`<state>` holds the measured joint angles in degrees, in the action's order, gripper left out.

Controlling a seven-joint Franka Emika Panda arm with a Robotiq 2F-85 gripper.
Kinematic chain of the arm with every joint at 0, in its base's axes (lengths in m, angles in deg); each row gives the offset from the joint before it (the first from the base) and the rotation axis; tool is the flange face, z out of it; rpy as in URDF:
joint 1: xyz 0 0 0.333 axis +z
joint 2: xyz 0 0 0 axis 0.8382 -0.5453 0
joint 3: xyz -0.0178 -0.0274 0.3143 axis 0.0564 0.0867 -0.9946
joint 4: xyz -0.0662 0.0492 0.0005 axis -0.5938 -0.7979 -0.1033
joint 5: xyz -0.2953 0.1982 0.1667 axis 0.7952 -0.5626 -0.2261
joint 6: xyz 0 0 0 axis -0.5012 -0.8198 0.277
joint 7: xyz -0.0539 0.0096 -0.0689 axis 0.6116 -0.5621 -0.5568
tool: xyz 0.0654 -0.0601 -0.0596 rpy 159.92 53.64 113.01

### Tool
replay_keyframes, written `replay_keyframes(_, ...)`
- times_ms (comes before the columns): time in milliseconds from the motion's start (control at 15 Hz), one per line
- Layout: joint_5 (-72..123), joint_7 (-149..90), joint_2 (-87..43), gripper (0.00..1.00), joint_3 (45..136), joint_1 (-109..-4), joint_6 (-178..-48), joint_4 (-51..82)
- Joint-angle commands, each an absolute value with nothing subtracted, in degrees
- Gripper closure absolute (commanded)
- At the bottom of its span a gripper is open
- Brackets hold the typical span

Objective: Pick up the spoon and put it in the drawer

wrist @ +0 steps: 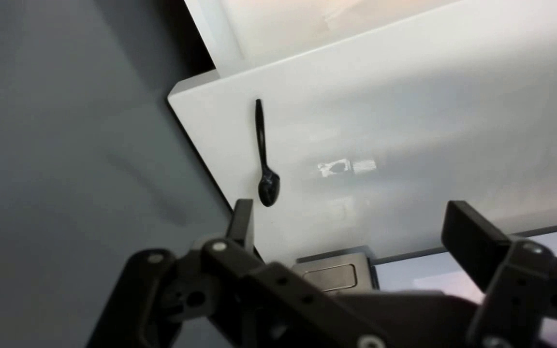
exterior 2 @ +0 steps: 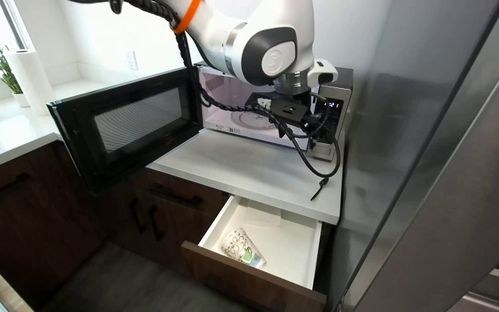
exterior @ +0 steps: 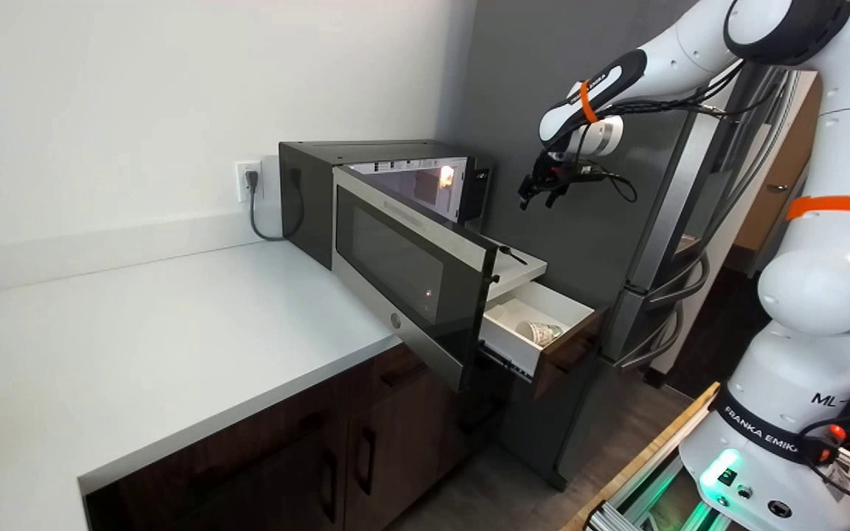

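1. Although the black two-fingered pincer [wrist: 348, 212] hangs above the work with its fingers [wrist: 474, 237] spread wide and nothing between them, the step in hand, I judge, is the approach to the slim black plastic-looking spoon [wrist: 262, 150].
2. The spoon lies flat on the smooth white table [wrist: 428, 125], near a front corner and just beside the tall dark grey panel [wrist: 90, 121]. Its handle points towards the table's front edge, its bowl towards the steel-and-black microwave [exterior 2: 337, 117].
3. In the wrist view the spoon sits beyond the fingertips, off towards the finger nearer the panel. Shift that way and forward until the handle falls midway between the fingers.
4. The squeeze should run roughly across the handle, so little turning seems needed; aim for the handle near the bowl.
5. Descend slowly until the tips almost brush the table, since a thin handle could slip under a high grip. Watch that the outer finger doesn't scrape the panel.
6. Afterwards, carry it over the front edge to the pulled-out, white-sided drawer [exterior 2: 293, 255] with a dark brown wood-look front, and lower it beside the patterned paper cup [exterior 2: 241, 249] lying inside.
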<state>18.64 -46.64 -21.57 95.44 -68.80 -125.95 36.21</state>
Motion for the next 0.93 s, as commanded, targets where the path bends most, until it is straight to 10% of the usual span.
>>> replay_keyframes(0, 18.35, -46.27, -22.85, 0.00, 94.86, -70.06, -125.83, 35.08)
replay_keyframes(867, 12.59, -45.73, -37.81, 0.00, 92.35, -74.99, -134.70, 25.65)
